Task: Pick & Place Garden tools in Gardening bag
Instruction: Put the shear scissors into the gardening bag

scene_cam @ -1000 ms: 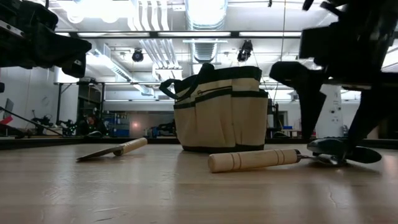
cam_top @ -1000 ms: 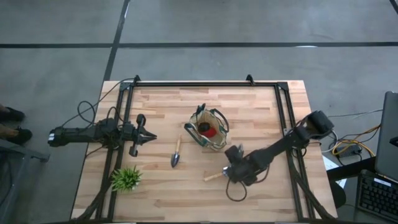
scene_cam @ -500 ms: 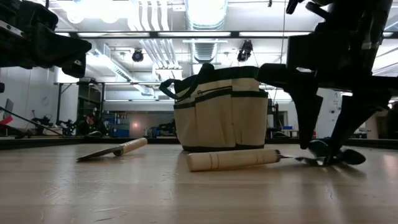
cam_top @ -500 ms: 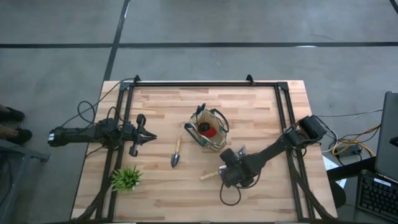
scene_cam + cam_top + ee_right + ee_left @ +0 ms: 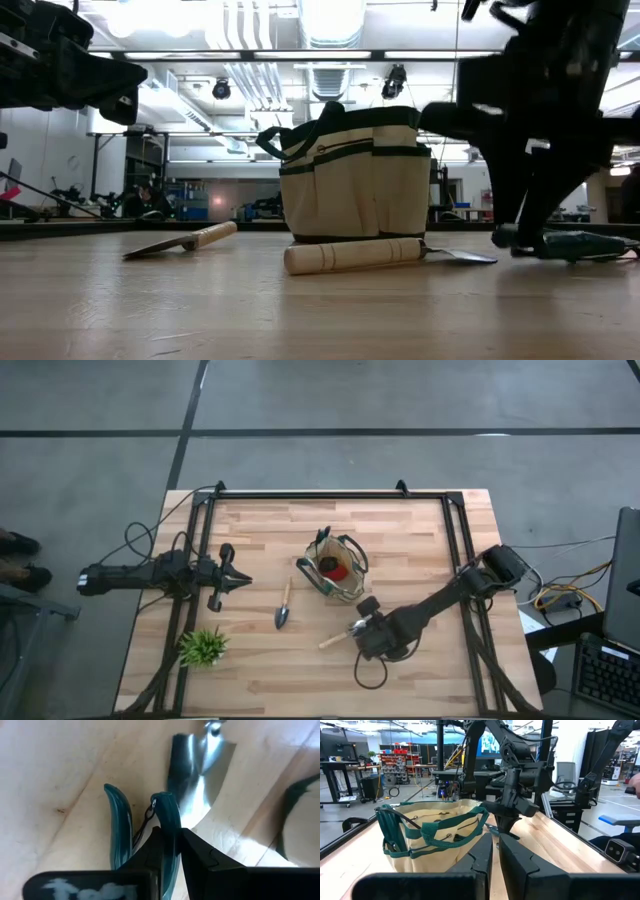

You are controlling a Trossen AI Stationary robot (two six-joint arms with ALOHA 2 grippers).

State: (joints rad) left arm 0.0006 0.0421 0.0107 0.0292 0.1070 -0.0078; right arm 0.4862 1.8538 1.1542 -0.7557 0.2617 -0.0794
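The tan gardening bag [image 5: 336, 568] stands upright mid-table with a red item inside. One wooden-handled trowel [image 5: 284, 605] lies left of it. A second trowel [image 5: 350, 255] lies in front of the bag, its blade [image 5: 200, 775] just beyond my right gripper [image 5: 366, 630]. That gripper is shut on teal-handled pruning shears [image 5: 570, 243], which lie on the table. My left gripper [image 5: 236, 581] hovers shut at the table's left, clear of everything. My right gripper pinches one teal handle of the shears [image 5: 169, 815] between its two fingers [image 5: 200, 855], coming down from above. The second handle [image 5: 117, 820] stays free beside the fingers. The shears rest on the table top.
A small leafy plant [image 5: 203, 647] sits near the table's front left. A black frame [image 5: 330, 494] runs along the far and side edges. Bare wood shows at the far right and along the near edge.
My right gripper has moved toward the table's left and shut onto a handle of the shears. The second trowel has slid along the table toward the left, handle first, and now lies closer in front of the bag.
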